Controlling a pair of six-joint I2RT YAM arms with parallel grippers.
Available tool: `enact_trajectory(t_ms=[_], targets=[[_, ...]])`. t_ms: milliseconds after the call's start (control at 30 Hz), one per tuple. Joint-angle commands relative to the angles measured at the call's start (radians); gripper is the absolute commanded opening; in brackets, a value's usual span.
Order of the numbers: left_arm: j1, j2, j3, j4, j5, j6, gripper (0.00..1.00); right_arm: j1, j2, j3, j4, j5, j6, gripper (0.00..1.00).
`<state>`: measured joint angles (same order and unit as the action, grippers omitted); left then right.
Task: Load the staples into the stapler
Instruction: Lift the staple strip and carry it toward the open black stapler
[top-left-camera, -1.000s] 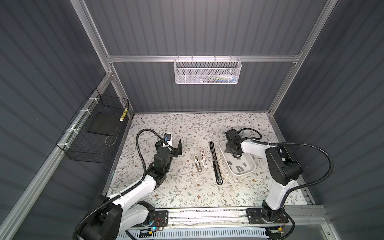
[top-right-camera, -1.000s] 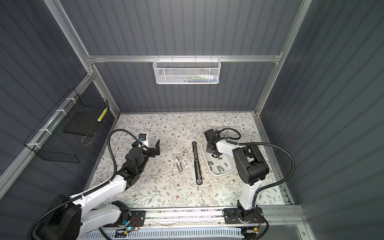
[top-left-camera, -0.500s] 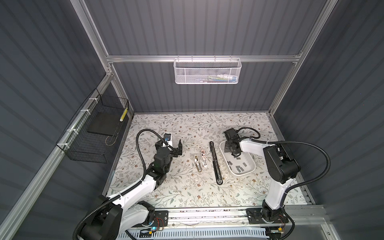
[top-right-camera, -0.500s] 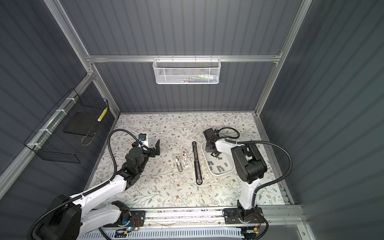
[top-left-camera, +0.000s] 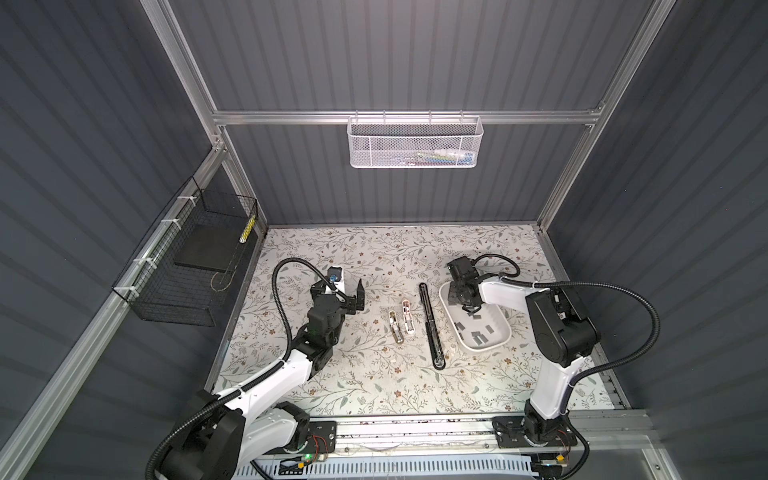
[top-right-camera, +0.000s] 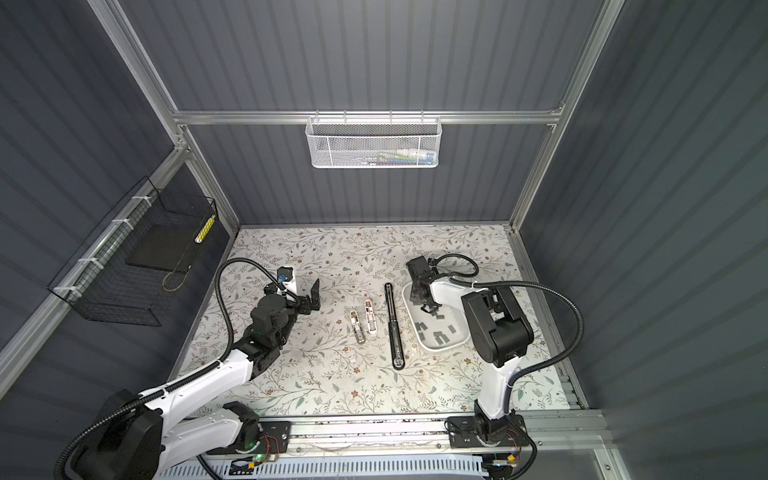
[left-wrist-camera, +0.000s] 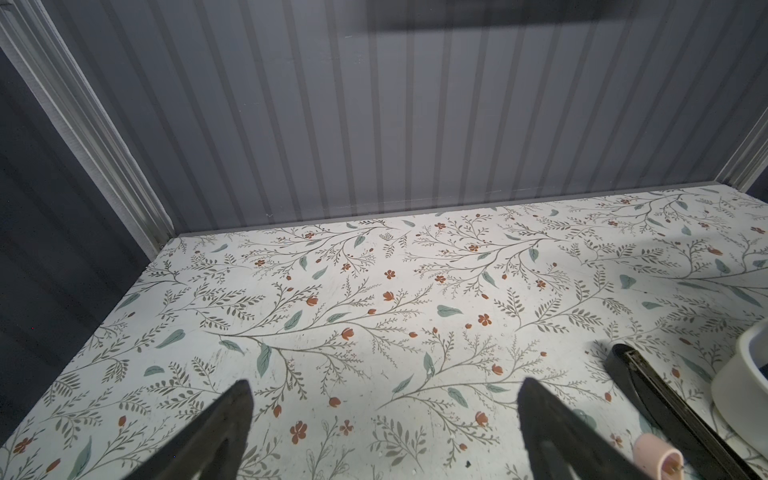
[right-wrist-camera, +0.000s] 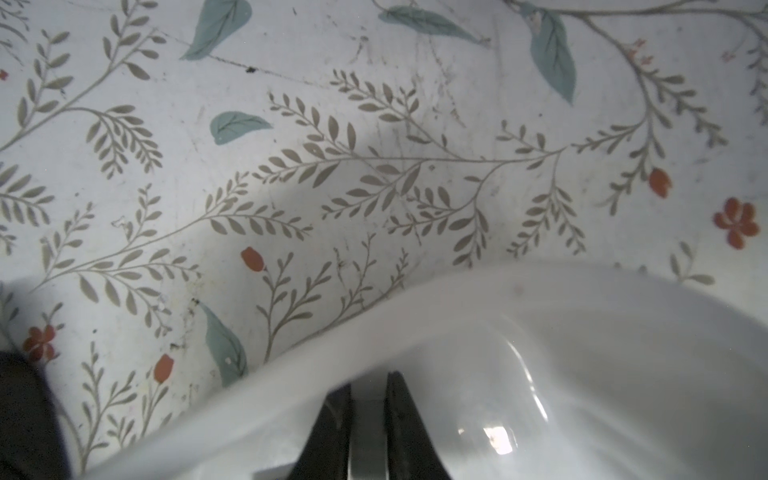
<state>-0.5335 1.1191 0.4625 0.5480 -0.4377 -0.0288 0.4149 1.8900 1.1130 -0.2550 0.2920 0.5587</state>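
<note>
The right gripper (right-wrist-camera: 369, 380) is reaching into the white tray (right-wrist-camera: 457, 299) and clamping one staple strip (right-wrist-camera: 368, 440). The other staples (top-left-camera: 480, 340) are lying loose inside it. Just left of the tray the black stapler (top-left-camera: 430, 324) is lying, and farther left the left gripper (left-wrist-camera: 384, 386) is hovering, spread wide.

the tray (right-wrist-camera: 540, 299) looks glossy (smooth plastic), the staples (right-wrist-camera: 368, 440) dull metal

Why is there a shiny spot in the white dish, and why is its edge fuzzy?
Right wrist view: the glossy white dish likely reflects a light; its rim sits close to the lens, so blurs. In both top views the dish looks sharp.
</note>
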Motion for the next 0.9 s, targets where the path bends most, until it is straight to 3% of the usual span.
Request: enact_trajectory(t_ms=[0, 100, 533, 867], targets=[[0.001, -0.01, 0.001, 0.028, 0.005, 0.004, 0.99, -0.003, 0.009, -0.016, -0.034, 0.004, -0.006, 0.15], [0.002, -0.01, 0.013, -0.002, 0.009, -0.004, 0.99, -0.005, -0.015, -0.025, -0.026, 0.005, -0.015, 0.14], [0.001, -0.086, 0.066, -0.447, 0.149, -0.13, 0.99, 0.0, -0.268, -0.186, 0.128, 0.004, -0.132, 0.07], [0.001, -0.382, -0.123, -0.563, 0.094, -0.256, 0.99, 0.068, -0.528, -0.352, 0.245, -0.027, -0.19, 0.04]])
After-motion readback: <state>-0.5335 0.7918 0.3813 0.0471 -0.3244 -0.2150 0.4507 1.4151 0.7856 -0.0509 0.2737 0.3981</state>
